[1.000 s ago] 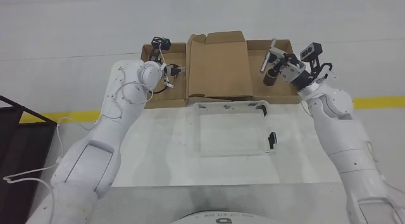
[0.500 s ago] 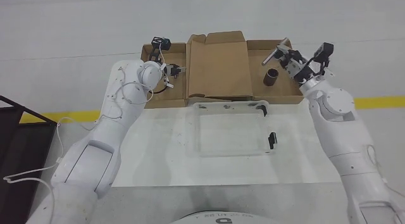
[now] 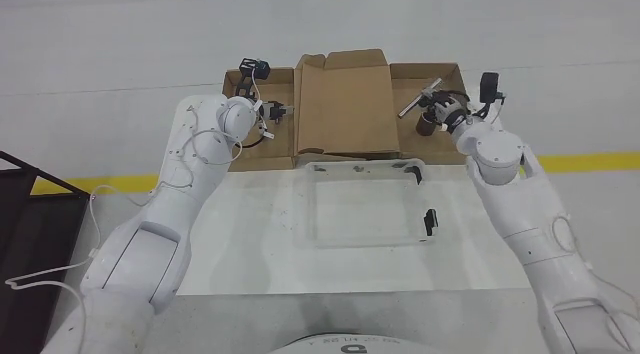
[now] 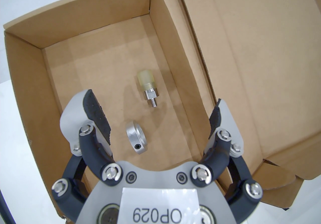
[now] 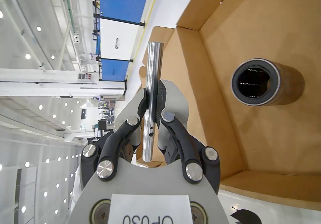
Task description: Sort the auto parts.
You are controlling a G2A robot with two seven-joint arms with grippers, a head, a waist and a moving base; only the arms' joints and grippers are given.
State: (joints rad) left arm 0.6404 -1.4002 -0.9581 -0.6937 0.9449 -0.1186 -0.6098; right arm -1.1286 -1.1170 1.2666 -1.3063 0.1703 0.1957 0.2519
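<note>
From the top view, two open cardboard compartments stand at the far edge of the counter (image 3: 250, 244), the left box (image 3: 232, 82) and the right box (image 3: 455, 74), with one folded cardboard flap (image 3: 345, 104) between them. One clear tray (image 3: 300, 216) lies on the counter just before them, and one small black part (image 3: 430, 222) sits at its right rim. The left gripper (image 3: 275, 111) hangs over the left box. The right gripper (image 3: 435, 104) is over the right box, carrying one metal rod (image 3: 418, 97) that slants above one dark sleeve (image 3: 425, 124).

In the left wrist view, the left gripper (image 4: 155, 109) has its fingers (image 4: 96, 114) spread wide and touching nothing. Below, on the floor of the left box (image 4: 75, 21), lie two parts: one threaded fitting (image 4: 148, 84) with a pale yellowish cap, and one metal ring (image 4: 136, 137) with a small set screw, near each other but apart.

In the right wrist view, the fingers (image 5: 161, 94) of the right gripper (image 5: 151, 94) are pinched narrow on the metal rod (image 5: 154, 64), a bright, smooth shaft with small holes near its lower end. It is clamped at about its middle. The dark sleeve (image 5: 268, 84), a hollow cylinder, stands on its end on the floor of the right box (image 5: 263, 21).
</note>
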